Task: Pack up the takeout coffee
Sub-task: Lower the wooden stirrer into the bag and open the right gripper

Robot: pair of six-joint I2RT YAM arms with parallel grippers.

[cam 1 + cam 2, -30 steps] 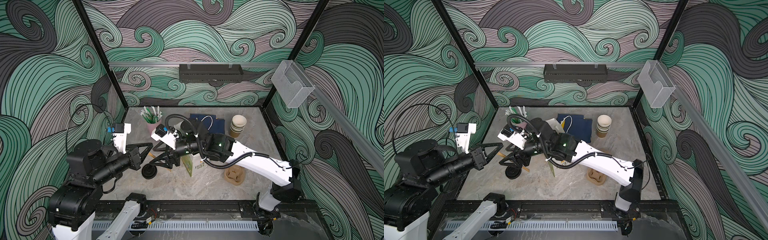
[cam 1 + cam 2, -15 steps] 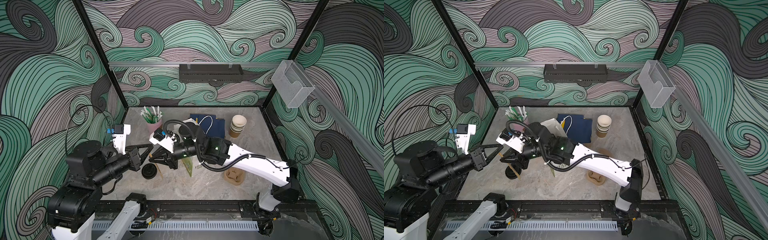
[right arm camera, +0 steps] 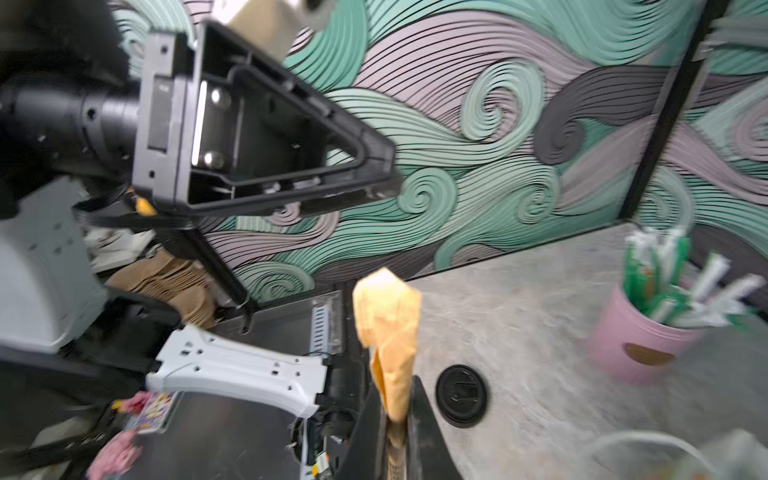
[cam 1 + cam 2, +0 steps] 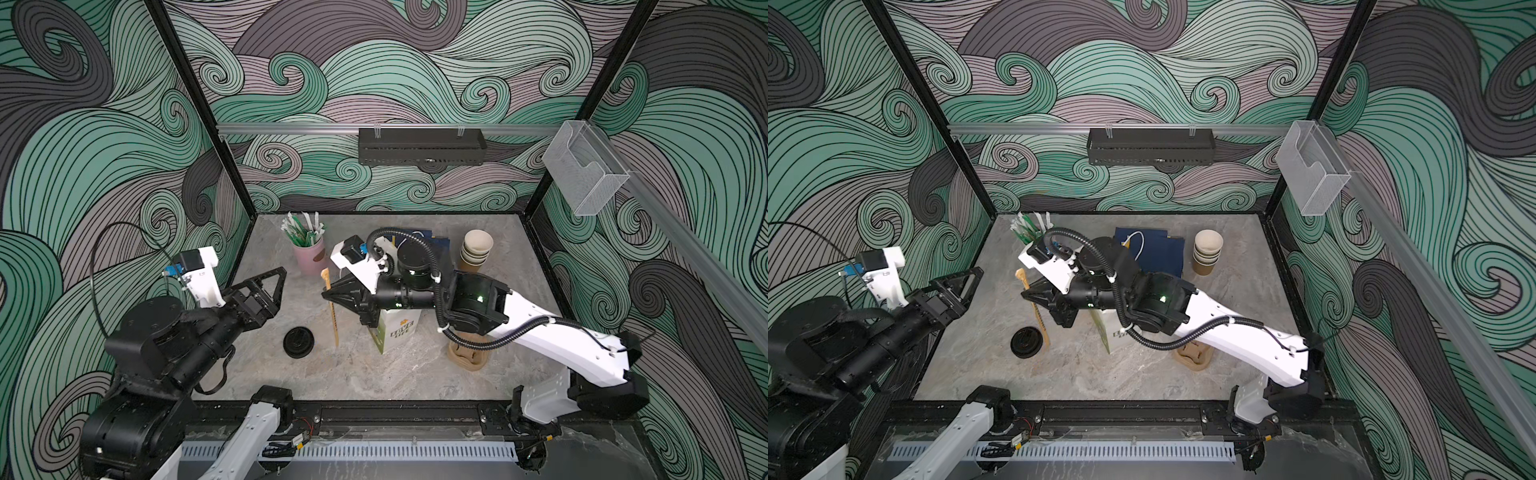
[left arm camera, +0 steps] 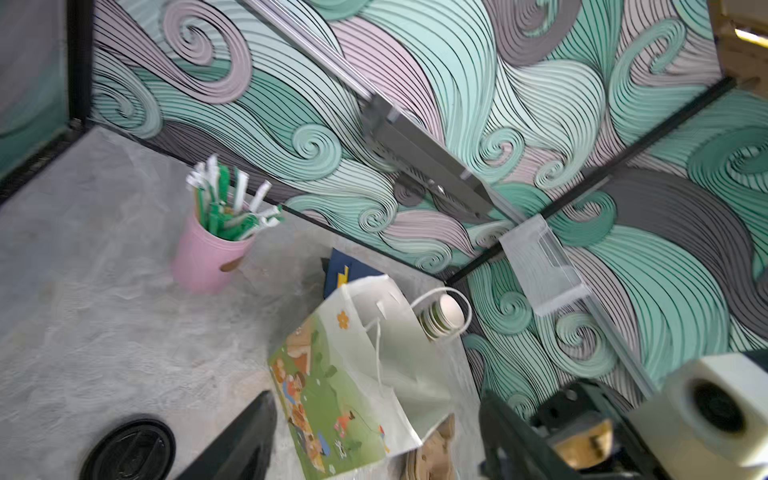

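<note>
The takeout coffee is out of view in every frame. My right gripper (image 4: 327, 295) (image 4: 1026, 296) (image 3: 395, 388) reaches across the middle and is shut on a long straw in a tan paper wrapper (image 4: 333, 322) (image 4: 1040, 322) (image 3: 388, 324), which hangs upright over the table. To its left, my left gripper (image 4: 280, 286) (image 4: 971, 284) (image 5: 374, 432) is open and holds nothing. A white paper bag with a cartoon print (image 4: 395, 332) (image 4: 1115, 334) (image 5: 353, 374) stands open under the right arm. A black lid (image 4: 298, 341) (image 4: 1026, 342) (image 5: 129, 449) (image 3: 461, 395) lies flat near the straw's lower end.
A pink cup of straws (image 4: 309, 257) (image 5: 203, 262) (image 3: 636, 345) stands at the back left. A stack of lidless cups (image 4: 476, 249) (image 4: 1206, 251) and a navy cloth (image 4: 1158, 253) are at the back right. A cardboard cup carrier (image 4: 467, 357) (image 4: 1194, 357) lies beneath the right arm.
My right gripper shut on the straw. My left gripper then opened and drew back to the left, away from it.
</note>
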